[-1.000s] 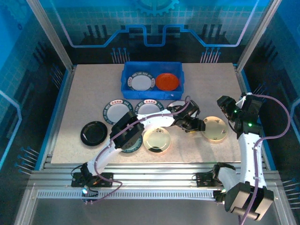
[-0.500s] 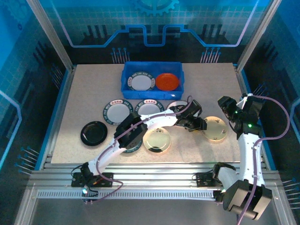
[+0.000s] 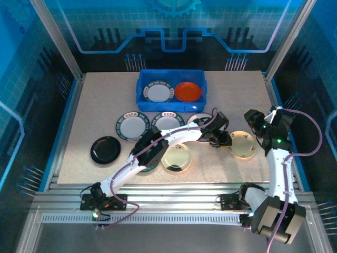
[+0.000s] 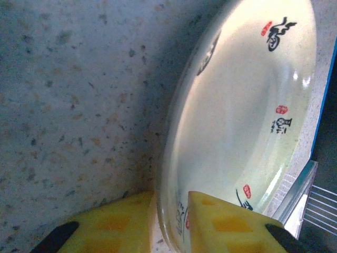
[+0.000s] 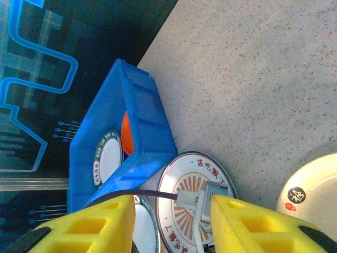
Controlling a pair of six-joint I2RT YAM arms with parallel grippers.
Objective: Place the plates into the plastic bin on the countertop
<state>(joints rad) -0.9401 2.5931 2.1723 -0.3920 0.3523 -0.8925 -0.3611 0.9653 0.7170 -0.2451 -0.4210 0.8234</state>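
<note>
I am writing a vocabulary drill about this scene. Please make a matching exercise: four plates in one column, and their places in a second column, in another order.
Plates:
1. orange plate
2. dark plate
3. cream plate with red marks
4. gold plate

Places:
A. on the countertop, far left
B. rim between the fingers of the left end effector
C. in the blue bin, right half
D. on the countertop, middle front

Pairs: 1-C, 2-A, 3-B, 4-D
</note>
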